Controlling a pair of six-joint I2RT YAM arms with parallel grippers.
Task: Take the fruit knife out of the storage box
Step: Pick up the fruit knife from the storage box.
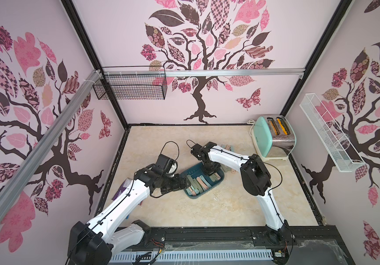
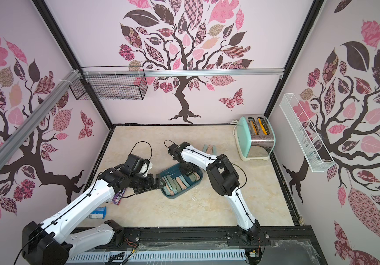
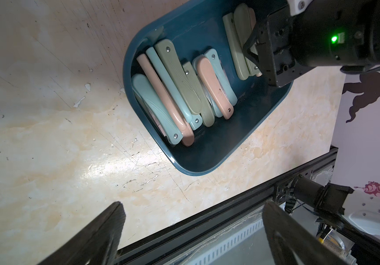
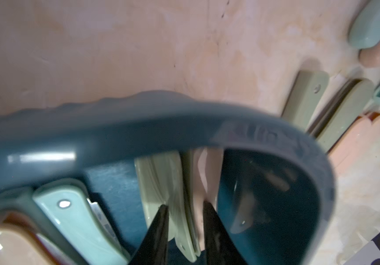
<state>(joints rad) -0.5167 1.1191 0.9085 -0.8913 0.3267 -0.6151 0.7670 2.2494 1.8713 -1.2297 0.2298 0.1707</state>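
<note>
The dark teal storage box (image 1: pixel 209 188) (image 2: pixel 185 192) lies mid-table and holds several folded fruit knives in olive, mint and pink (image 3: pixel 216 87). My right gripper (image 1: pixel 208 173) (image 4: pixel 184 206) reaches down into the box's far end. Its black fingers press on either side of an olive fruit knife (image 4: pixel 179 183) with a pink one against it. From the left wrist view the same grip (image 3: pixel 250 48) shows on the olive knife (image 3: pixel 241 34). My left gripper (image 1: pixel 185 183) (image 3: pixel 191 204) hovers beside the box's left end, wide open and holding nothing.
Several knives (image 1: pixel 226 148) (image 4: pixel 340 110) lie on the table beyond the box. A mint toaster (image 1: pixel 276 137) stands back right. A black wire basket (image 1: pixel 130 86) and a white one (image 1: pixel 328 133) hang on the walls. A purple packet (image 1: pixel 121 190) lies under the left arm.
</note>
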